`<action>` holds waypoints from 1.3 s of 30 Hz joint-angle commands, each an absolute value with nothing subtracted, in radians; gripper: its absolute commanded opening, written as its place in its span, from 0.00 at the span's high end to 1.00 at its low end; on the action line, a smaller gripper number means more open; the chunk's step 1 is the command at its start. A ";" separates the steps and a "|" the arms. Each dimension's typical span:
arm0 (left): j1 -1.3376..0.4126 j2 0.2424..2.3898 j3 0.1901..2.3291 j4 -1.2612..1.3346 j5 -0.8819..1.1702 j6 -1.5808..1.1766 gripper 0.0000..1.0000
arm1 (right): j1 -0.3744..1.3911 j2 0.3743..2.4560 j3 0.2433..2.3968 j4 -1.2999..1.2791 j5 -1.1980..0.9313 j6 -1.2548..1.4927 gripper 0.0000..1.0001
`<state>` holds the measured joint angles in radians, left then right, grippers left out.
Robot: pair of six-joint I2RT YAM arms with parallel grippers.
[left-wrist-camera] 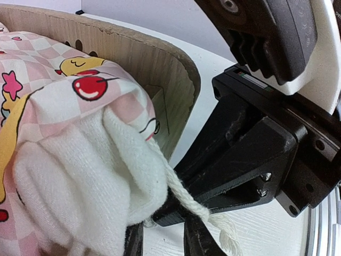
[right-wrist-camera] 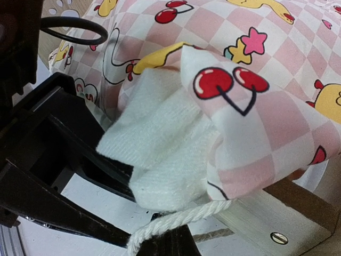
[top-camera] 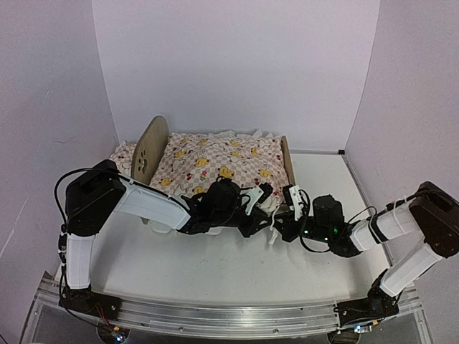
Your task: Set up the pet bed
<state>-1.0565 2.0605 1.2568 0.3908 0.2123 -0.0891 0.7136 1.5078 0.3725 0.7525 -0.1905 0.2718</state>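
The pet bed [top-camera: 153, 137] stands on the tabletop [top-camera: 215, 265] just beyond both pairs of jaws; its rounded headboard [top-camera: 147, 161] with the paw cutout is well off to the left of the left jaws, and its near footboard [top-camera: 288, 161] corner sits right in front of both pairs; a pink checkered duck-print cover [top-camera: 222, 161] lies over the bed from headboard to footboard; one corner of it, turned so the white towelling underside shows, hangs directly ahead of the left jaws and of the right jaws, which face each other there from opposite sides, close together; the left jaws stand a little apart, with bare tabletop showing in the gap between their fingers [left-wrist-camera: 193, 242]; whether they nip any cloth I cannot tell; a white twisted cord [left-wrist-camera: 181, 194] comes out of the cover's corner and runs down across that gap; the right jaws are together; the same cord crosses right at their tips, but whether it is pinched there cannot be made out; a small matching ruffled piece [top-camera: 123, 156] lies past the headboard, far to the left of the left jaws.
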 commanded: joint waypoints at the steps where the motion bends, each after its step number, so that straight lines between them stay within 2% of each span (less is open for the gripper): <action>1: -1.045 2.047 1.278 0.419 0.256 -0.073 0.71 | 0.730 1.462 0.377 0.826 -0.266 0.258 1.00; 5: -1.035 2.009 1.220 0.435 0.251 -0.094 0.70 | 0.730 1.452 0.368 0.825 -0.262 0.254 1.00; 8: -1.025 2.005 1.204 0.462 0.294 -0.135 0.77 | 0.730 1.448 0.365 0.825 -0.267 0.248 1.00; 15: -0.998 2.044 1.221 0.501 0.363 -0.151 0.80 | 0.730 1.450 0.367 0.824 -0.284 0.239 1.00; 25: -0.994 2.060 1.238 0.518 0.404 -0.085 0.67 | 0.730 1.482 0.375 0.824 -0.298 0.235 1.00; 30: -0.994 2.069 1.258 0.523 0.413 -0.046 0.67 | 0.730 1.502 0.385 0.822 -0.315 0.235 1.00; 39: -0.996 2.064 1.257 0.538 0.435 0.111 0.73 | 0.730 1.529 0.401 0.815 -0.362 0.234 1.00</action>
